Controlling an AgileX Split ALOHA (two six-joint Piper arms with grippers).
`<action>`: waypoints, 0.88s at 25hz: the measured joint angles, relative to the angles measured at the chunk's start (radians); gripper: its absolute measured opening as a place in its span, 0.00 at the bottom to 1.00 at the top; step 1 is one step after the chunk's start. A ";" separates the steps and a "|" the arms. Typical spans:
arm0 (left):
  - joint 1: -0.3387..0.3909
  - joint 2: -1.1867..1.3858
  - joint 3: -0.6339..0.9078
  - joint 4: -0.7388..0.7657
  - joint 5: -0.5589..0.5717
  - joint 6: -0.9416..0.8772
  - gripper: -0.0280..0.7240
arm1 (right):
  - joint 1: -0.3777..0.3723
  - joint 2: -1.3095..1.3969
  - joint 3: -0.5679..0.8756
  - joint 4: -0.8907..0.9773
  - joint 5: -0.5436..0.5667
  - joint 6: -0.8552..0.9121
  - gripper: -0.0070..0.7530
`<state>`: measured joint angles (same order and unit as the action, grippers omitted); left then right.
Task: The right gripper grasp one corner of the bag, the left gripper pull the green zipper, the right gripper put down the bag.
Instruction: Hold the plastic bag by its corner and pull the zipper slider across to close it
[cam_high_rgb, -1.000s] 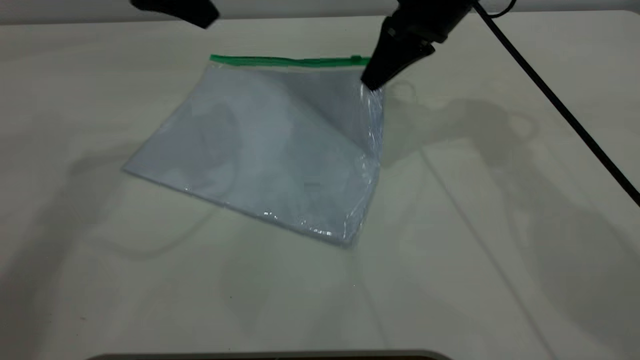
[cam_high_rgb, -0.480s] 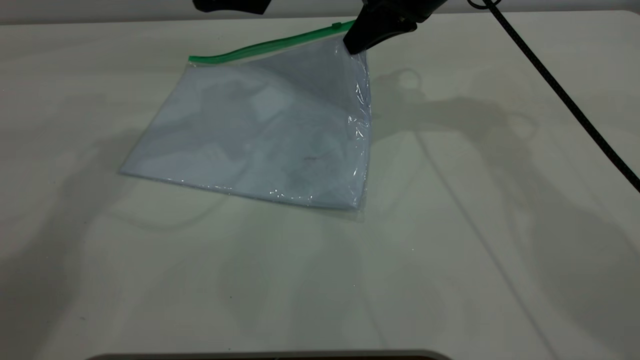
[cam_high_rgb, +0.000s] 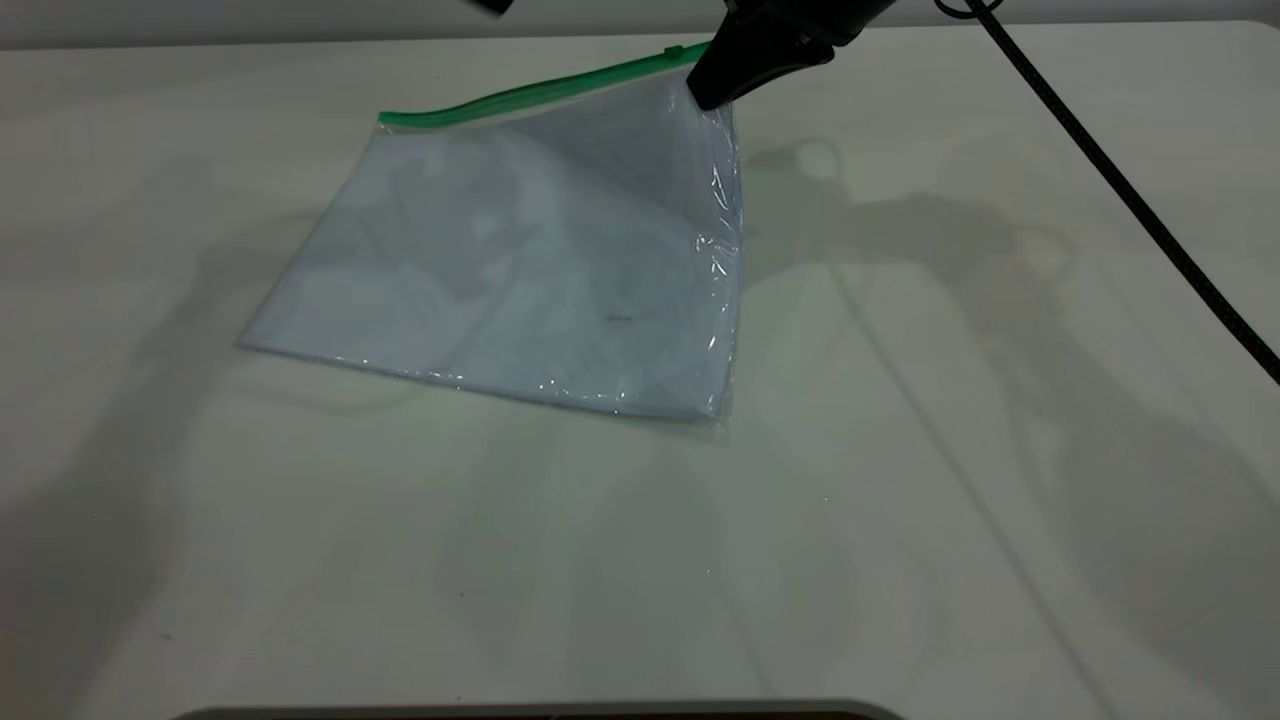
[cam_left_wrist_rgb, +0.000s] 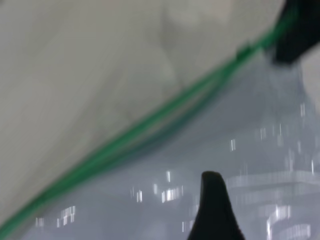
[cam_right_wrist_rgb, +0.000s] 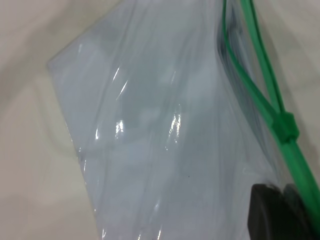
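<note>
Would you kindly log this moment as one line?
right claw: shut on corner of clear plastic bag, lifted | left claw: above bag, unclear | green zipper strip: slider near right claw, unpulled

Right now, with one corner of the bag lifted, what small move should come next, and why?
Probably bring the left gripper down toward the slider tab on the green zipper. The right gripper already holds the bag at the raised corner, so the strip slopes up off the table. The left gripper sits at the exterior view's top edge, clear of the tab.
</note>
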<state>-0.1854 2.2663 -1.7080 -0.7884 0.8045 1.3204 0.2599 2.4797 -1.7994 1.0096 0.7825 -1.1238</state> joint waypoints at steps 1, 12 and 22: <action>0.000 0.010 -0.023 0.047 0.029 -0.011 0.82 | 0.000 0.000 0.000 -0.001 0.002 -0.004 0.05; -0.080 0.219 -0.295 0.110 0.142 0.097 0.82 | 0.000 0.000 0.000 -0.001 0.053 -0.135 0.05; -0.150 0.266 -0.392 0.112 0.150 0.169 0.82 | 0.000 0.000 0.000 -0.001 0.123 -0.239 0.05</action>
<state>-0.3358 2.5325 -2.0995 -0.6761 0.9543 1.4893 0.2599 2.4797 -1.7994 1.0086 0.9051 -1.3631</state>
